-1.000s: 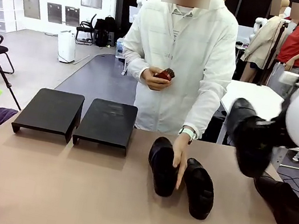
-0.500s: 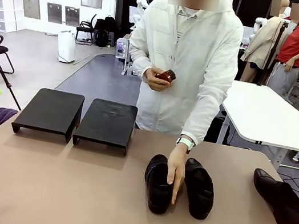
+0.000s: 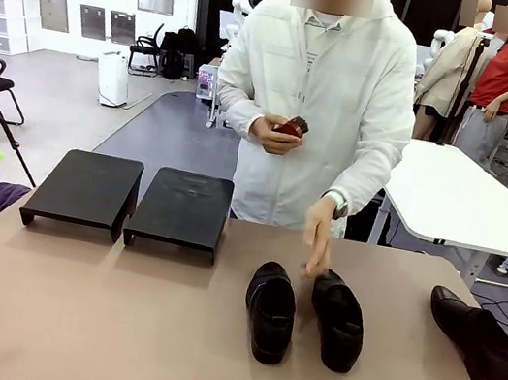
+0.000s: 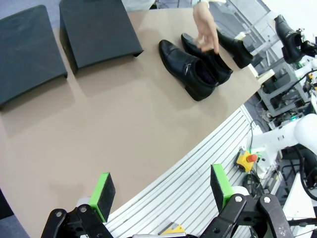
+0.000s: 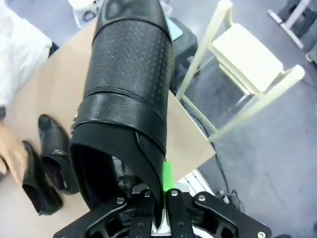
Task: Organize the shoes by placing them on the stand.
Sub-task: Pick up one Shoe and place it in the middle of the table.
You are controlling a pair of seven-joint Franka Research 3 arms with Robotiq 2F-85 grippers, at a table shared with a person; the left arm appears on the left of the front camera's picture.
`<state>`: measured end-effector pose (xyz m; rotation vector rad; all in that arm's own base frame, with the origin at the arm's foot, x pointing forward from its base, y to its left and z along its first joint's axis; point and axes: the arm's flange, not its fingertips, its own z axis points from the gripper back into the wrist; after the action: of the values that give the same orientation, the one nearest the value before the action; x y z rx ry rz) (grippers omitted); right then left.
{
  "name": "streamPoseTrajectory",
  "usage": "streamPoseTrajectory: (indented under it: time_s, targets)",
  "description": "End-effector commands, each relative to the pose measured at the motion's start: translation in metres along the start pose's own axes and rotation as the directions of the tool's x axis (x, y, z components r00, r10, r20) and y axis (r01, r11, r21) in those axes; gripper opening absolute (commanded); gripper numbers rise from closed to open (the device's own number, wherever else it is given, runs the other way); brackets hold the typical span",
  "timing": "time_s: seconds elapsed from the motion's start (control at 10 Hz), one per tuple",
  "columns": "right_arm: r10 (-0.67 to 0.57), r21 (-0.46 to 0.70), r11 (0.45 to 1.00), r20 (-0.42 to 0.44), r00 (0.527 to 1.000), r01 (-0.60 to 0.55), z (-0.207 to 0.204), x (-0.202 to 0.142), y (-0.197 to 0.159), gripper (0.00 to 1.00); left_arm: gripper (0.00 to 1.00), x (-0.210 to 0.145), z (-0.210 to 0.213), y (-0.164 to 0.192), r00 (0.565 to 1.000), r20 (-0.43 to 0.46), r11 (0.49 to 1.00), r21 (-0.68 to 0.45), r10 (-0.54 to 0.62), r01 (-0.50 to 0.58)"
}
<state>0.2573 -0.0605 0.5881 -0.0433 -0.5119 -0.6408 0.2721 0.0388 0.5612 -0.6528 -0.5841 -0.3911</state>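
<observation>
Hand (image 3: 318,233) lifted off shoe pair (image 3: 270,311); right end effector (image 5: 158,194) pinches stiff, likely slippery shoe (image 5: 130,74) at collar; left end effector (image 4: 161,191) wide.

The left gripper (image 4: 162,191), black with 2 green pads (image 4: 104,192), hangs above the near edge of the tabletop (image 4: 99,124). Its jaws are spread wide with nothing between them, and it looks down and across the tabletop at a tilt. The right gripper (image 5: 160,191), of the same black build, is clamped tight. Its jaws pinch the back rim of a glossy black leather loafer (image 5: 129,84), which juts out from them, high above the tabletop's right-hand edge.
</observation>
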Motion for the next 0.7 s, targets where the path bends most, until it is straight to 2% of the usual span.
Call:
streamPoseTrajectory:
  time_s: [0.0, 0.1, 0.3, 0.5, 0.6]
  targets:
    - [0.093, 0.105, 0.990, 0.034, 0.995, -0.096, -0.006, -0.031, 0.053, 0.00, 1.00, 0.001, 0.000, 0.000, 1.000, 0.012, 1.000, -0.022, -0.012, 0.012]
    - [0.195, 0.178, 0.964, 0.024, 0.980, -0.197, -0.001, -0.050, 0.097, 0.00, 1.00, 0.001, 0.000, 0.000, 1.000, 0.012, 1.000, -0.022, -0.012, 0.012]
    - [0.290, 0.266, 0.920, 0.035, 0.956, -0.288, 0.009, -0.096, 0.196, 0.00, 1.00, 0.001, 0.000, 0.000, 1.000, 0.012, 1.000, -0.022, -0.012, 0.012]
    - [0.453, 0.435, 0.814, -0.062, 0.890, -0.384, -0.004, -0.148, 0.282, 0.00, 1.00, 0.001, 0.000, 0.000, 1.000, 0.012, 1.000, -0.022, -0.012, 0.012]
    - [0.475, 0.488, 0.786, -0.083, 0.876, -0.380, -0.017, -0.171, 0.325, 0.00, 1.00, 0.001, 0.000, 0.000, 1.000, 0.012, 1.000, -0.022, -0.012, 0.012]
